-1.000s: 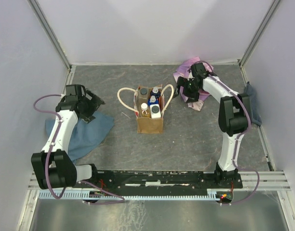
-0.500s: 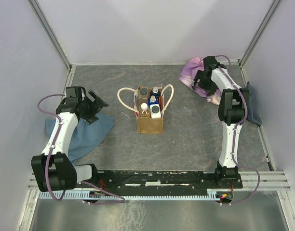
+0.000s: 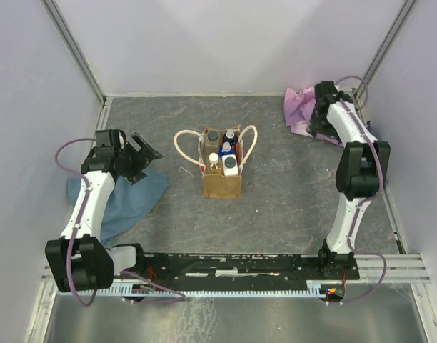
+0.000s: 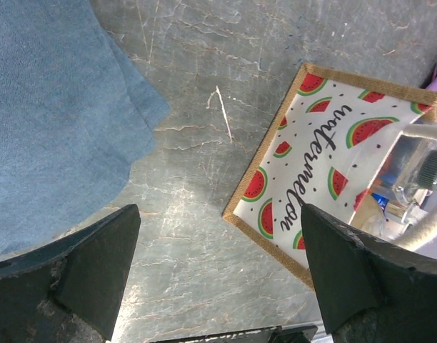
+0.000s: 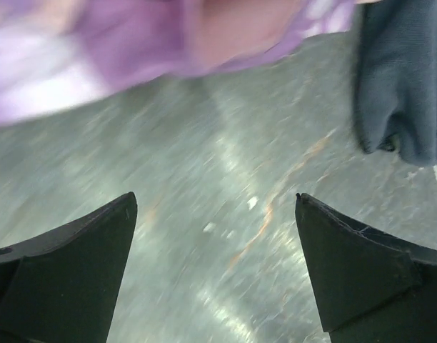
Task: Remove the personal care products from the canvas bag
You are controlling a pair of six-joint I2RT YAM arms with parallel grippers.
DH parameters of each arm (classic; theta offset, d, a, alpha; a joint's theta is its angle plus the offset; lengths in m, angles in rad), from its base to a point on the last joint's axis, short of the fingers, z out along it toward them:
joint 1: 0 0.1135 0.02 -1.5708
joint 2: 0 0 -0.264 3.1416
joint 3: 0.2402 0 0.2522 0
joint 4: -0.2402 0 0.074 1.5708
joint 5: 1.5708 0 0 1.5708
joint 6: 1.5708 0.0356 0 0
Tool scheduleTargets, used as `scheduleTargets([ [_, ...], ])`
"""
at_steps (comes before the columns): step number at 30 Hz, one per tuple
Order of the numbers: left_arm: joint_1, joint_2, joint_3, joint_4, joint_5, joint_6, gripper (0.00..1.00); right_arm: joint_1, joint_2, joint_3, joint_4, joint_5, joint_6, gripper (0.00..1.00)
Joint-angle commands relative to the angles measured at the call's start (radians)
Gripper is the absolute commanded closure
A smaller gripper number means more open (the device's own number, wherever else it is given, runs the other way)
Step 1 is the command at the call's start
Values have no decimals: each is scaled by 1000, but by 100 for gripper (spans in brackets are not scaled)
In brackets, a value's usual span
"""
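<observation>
The tan canvas bag [image 3: 222, 183] stands upright mid-table, its two cream handles [image 3: 184, 146] splayed out to either side. Several personal care products [image 3: 223, 153] stand inside it, with dark, blue and white caps showing. In the left wrist view the bag's watermelon-printed side [image 4: 325, 161] fills the right half, a grey-capped clear bottle [image 4: 425, 168] showing at its mouth. My left gripper [image 3: 142, 158] is open, left of the bag and apart from it. My right gripper [image 3: 318, 121] is open at the far right corner, over bare table beside the purple cloth [image 3: 298, 107].
A blue cloth [image 3: 129, 200] lies under the left arm, seen also in the left wrist view [image 4: 54, 121]. A dark grey cloth [image 5: 400, 78] lies by the right wall. Walls close in the back and both sides.
The right arm has swung rightward and back to the far right corner, the purple cloth moving right with it. The left gripper shifted only slightly. The bag is unchanged.
</observation>
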Motion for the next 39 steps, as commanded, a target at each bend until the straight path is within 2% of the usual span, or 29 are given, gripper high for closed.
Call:
scheduleTargets([
  [1, -11, -83, 13, 41, 24, 32, 1, 192, -300, -80, 140, -116, -32, 0],
  [3, -37, -105, 29, 41, -7, 25, 1, 301, -368, -75, 125, -148, -38, 0],
  [6, -90, -146, 53, 50, -65, -10, 1, 504, -417, -24, 72, -40, -71, 0],
  [12, -200, -177, 106, 85, -122, -56, 1, 683, -508, -20, 114, 53, -128, 0],
  [14, -239, -169, 127, 85, -124, -67, 1, 708, -493, 1, 94, 22, -141, 0],
  [17, -301, -151, 144, 88, -146, -74, 1, 714, -467, -1, 86, -121, -157, 0],
  [20, -357, -142, 117, 137, -141, -61, 1, 746, -446, 1, 82, -191, -185, 0],
  [24, -408, -114, 123, 149, -144, -65, 1, 801, -443, -3, 103, -222, -214, 12],
  [26, -430, -106, 142, 146, -170, -66, 1, 827, -443, 1, 108, -210, -232, 17],
  [30, -486, -93, 193, 132, -252, -53, 0, 875, -439, 8, 115, -154, -268, 18],
  [34, -536, -60, 240, 94, -305, -42, 7, 889, -421, 22, 91, -123, -266, 19],
  [39, -604, -68, 292, 3, -478, -39, 9, 977, -450, 22, 98, 155, -344, 6],
])
